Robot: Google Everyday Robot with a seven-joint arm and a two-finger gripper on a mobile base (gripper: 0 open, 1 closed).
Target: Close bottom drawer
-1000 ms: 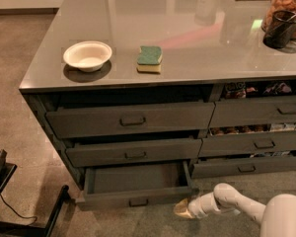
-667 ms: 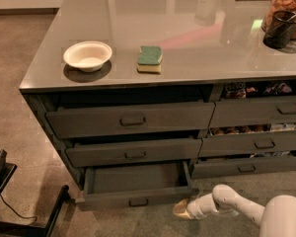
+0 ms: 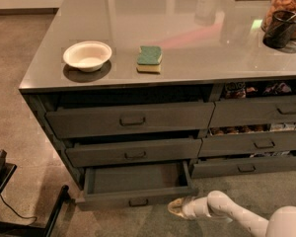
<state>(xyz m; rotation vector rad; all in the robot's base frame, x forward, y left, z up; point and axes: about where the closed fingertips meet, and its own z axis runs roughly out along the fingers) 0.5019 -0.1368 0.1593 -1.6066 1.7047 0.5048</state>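
The bottom drawer [image 3: 137, 200] is the lowest wide dark grey-brown drawer of the left stack. It stands pulled out, its inside showing bare, with a small loop handle [image 3: 138, 202] at the centre of its slim front. My gripper [image 3: 173, 209] is low near the floor, just below the right end of the drawer's front, at the end of the white arm [image 3: 227, 212] that comes in from the lower right. The two taller drawers above [image 3: 130, 120] are slightly ajar.
A white bowl [image 3: 87, 56] and a green-and-yellow sponge [image 3: 149, 59] lie on the grey countertop [image 3: 197, 38]. A jar [image 3: 286, 9] and dark cup stand at the back right. The neighbouring right stack [image 3: 256, 142] holds snacks. A black stand [image 3: 19, 216] is at the lower left.
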